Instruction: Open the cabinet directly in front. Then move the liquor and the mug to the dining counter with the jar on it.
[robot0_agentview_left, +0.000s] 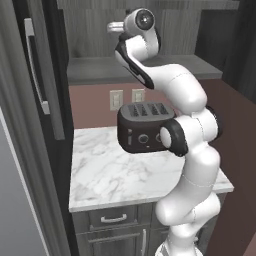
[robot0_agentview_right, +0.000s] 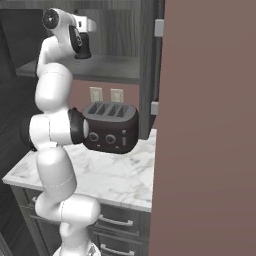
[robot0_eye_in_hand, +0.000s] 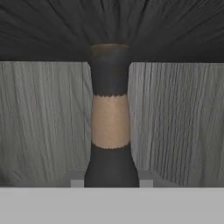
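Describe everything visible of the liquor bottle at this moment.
In the hand view the liquor bottle stands upright, close to the camera, inside the grey wood-grain cabinet. Its dark, matte neck shows, with a tan band around the middle and a brownish top, widening toward the shoulder at the bottom. The lower body is out of frame.

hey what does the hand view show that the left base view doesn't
Hand view alone: the liquor close up, its neck with a tan band, right at the gripper, grey wood-grain cabinet wall behind it. Left base view alone: the toaster on the small marble counter, two wall outlets, drawers below. Both: the dark grey wood-grain cabinet interior.
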